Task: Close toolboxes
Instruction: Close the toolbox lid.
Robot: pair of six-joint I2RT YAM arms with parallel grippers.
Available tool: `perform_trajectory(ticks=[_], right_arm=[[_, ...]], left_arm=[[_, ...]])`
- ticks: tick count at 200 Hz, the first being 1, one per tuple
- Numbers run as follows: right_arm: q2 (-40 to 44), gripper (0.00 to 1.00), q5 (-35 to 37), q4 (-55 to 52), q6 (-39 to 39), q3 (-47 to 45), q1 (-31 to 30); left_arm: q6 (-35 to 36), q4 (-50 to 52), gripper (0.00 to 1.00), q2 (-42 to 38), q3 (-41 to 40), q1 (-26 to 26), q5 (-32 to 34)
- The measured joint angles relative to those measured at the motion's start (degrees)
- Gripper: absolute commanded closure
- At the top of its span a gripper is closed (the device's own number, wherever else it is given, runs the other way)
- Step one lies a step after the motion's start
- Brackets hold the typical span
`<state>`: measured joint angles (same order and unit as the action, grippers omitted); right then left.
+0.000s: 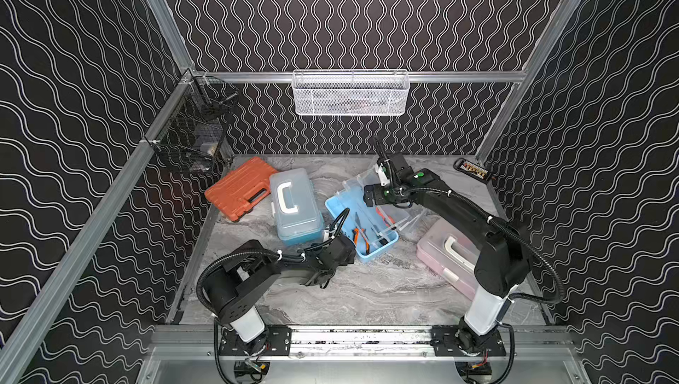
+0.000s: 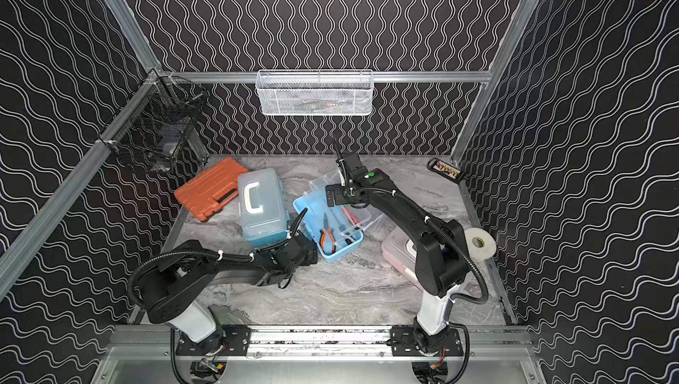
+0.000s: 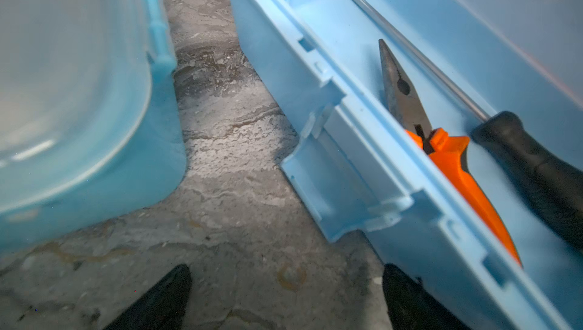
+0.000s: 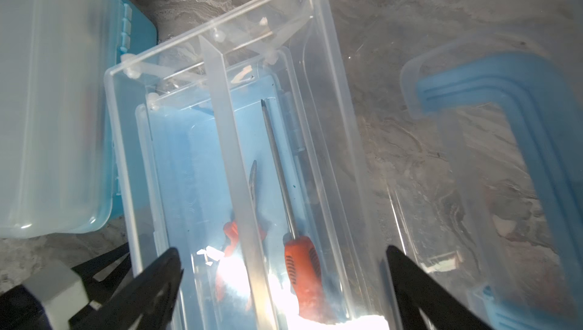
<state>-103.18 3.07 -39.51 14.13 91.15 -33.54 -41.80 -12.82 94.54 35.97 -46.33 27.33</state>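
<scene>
Frankly, the main risk sat in the middle of the table [image 3: 236, 186]. The open toolbox [image 1: 340, 209] had its clear tray [image 4: 318, 117] raised over the blue base. Its lid [image 4: 448, 161] was thrown right back, on the side away from the closed blue toolbox [image 1: 297, 224]. If you had swung that lid over before the tray dropped into the base, I judged it would bind on the tray and stop short.

The box could also have skidded under a sideways push. The closed blue toolbox stood just beside it, so it would likely have been knocked. The pliers [image 3: 407, 98] and the screwdriver [image 3: 536, 167] lay loose in the base, and a jolt might have tipped one up under the tray. The latch [image 3: 315, 170] hung open on the outside wall, where a low pass could have snagged it.

Your right gripper [image 4: 282, 259] stood wide above the tray, a fingertip towards each long wall. It held nothing, and I could not tell whether either tip touched the plastic.

Your left gripper [image 3: 288, 281] was equally wide and empty. It was low over bare table in the gap between the two blue boxes, near the latch and touching neither box.

The pink toolbox [image 1: 437, 250] lay by the right arm's base, partly hidden, with its lid apparently down.
</scene>
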Motion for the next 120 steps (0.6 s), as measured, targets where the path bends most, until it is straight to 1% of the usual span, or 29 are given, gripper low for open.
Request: perform_trajectory(ticks=[23,54,120], right_arm=[[0.9,0.01,3.7,-0.1,0.4,-0.5,-2.1],[0.6,0.01,6.9,-0.2,0.6,-1.2,-4.3],[-2.5,0.01,8.2,-1.6,1.9,-1.5,-5.2]], left_arm=[[0.1,-0.9,0.01,-0.4,-0.9,0.0,0.3],[0.2,-1.8,0.01,-0.8,-1.6,0.0,0.3],[0.0,-2.5,0.01,-2.2,-2.4,-0.1,-1.7]])
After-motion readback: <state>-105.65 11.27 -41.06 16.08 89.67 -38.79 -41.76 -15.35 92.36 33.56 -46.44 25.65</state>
